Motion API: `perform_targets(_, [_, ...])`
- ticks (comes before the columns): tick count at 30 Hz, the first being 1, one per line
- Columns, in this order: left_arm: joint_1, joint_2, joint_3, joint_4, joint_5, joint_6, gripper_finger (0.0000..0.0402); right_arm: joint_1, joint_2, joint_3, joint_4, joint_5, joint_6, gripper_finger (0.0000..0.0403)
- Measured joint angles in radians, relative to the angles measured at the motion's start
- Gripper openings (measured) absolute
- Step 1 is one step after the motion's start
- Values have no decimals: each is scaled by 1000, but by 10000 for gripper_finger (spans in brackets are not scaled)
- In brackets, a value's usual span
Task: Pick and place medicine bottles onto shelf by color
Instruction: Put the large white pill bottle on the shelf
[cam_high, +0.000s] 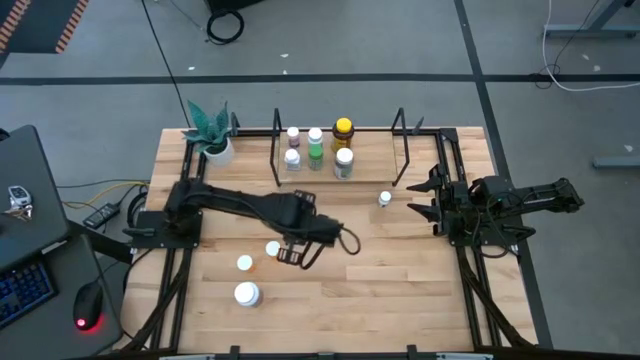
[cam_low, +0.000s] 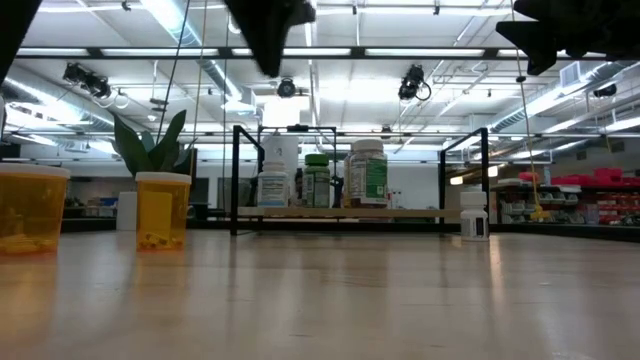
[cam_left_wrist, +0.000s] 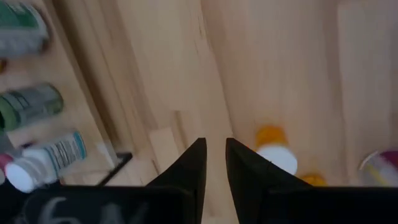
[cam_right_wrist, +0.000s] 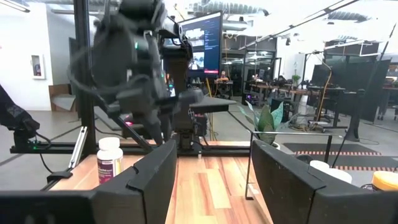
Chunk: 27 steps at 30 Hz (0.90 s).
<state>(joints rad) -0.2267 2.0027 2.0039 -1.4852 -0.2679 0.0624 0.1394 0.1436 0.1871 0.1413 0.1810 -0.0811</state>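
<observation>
The left gripper has its fingers nearly together on nothing, an orange bottle just beside them. The right gripper waits with fingers apart, well off from the shelf holding six bottles.

Left hand over bare wood surface, fingers narrowly parted, nothing between them. White-capped orange bottle lies just beside the fingers. Well apart from that bottle, at the shelf: three blurred bottles, two green-labelled, one white-capped.
</observation>
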Motion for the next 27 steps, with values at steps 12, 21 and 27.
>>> perform_targets(12, [-14, -390, -569, 305, 73, -239, 67, 0, 0, 0, 0, 0, 0, 218])
perform_targets(21, [-106, -565, -770, 284, 105, -557, 124, 0, 0, 0, 0, 0, 0, 217])
perform_targets(27, [-262, -619, -770, 283, 109, -784, 167, 0, 0, 0, 0, 0, 0, 218])
